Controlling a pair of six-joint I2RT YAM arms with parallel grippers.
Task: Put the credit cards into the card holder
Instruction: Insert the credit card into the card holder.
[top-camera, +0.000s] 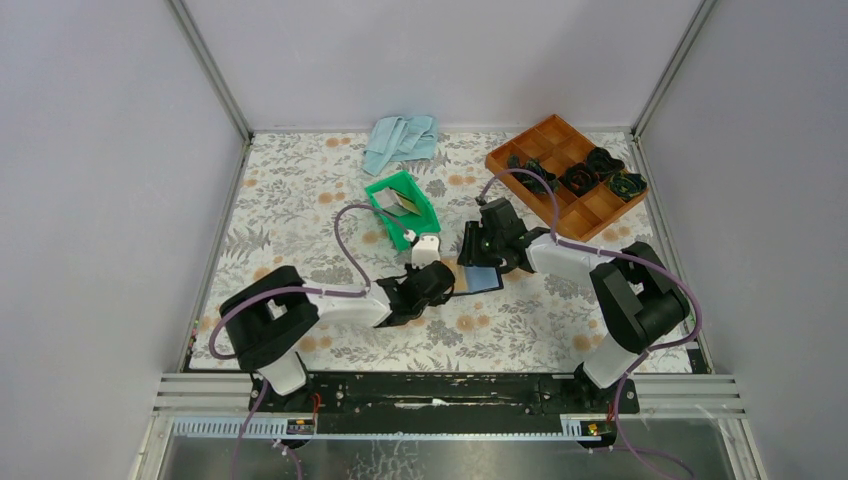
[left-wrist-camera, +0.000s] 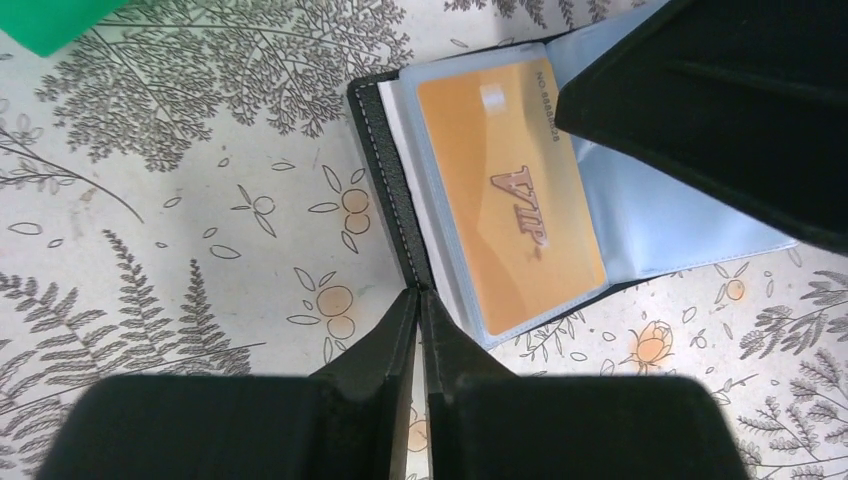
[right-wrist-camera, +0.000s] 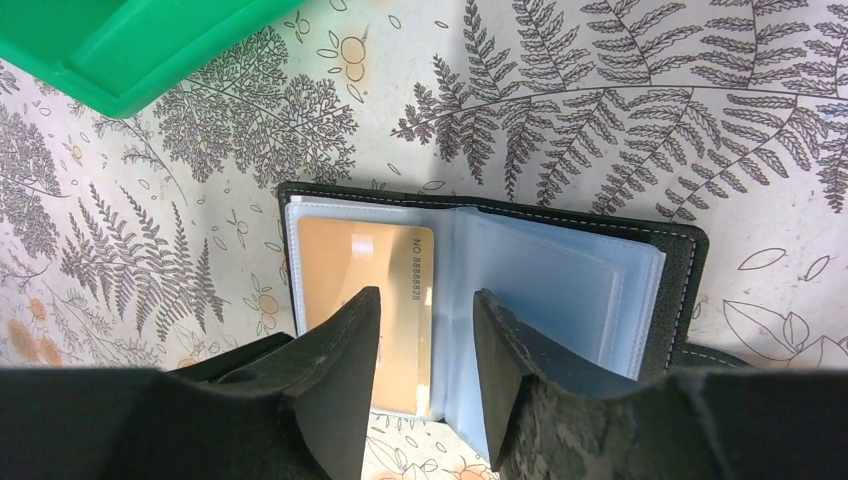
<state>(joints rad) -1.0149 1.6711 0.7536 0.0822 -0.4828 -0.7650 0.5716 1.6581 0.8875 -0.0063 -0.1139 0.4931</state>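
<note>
Three pale grey walls enclose a fern-and-flower patterned counter (top-camera: 290, 210). Left pincer (left-wrist-camera: 417, 295), jaws nearly together, sits at the black edge of the open card holder (left-wrist-camera: 388, 190) at centre. A gold credit card (left-wrist-camera: 510, 190) lies in the holder's clear sleeve. Right pincer (right-wrist-camera: 425, 295) stands part open above it. Brown tray (top-camera: 545, 130) far right.

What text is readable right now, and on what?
"VIP": gold card in the card holder.
"NO 88888...": same card's edge, last digits unclear.
Cards in the green bin: too small to read.
No other text.
</note>
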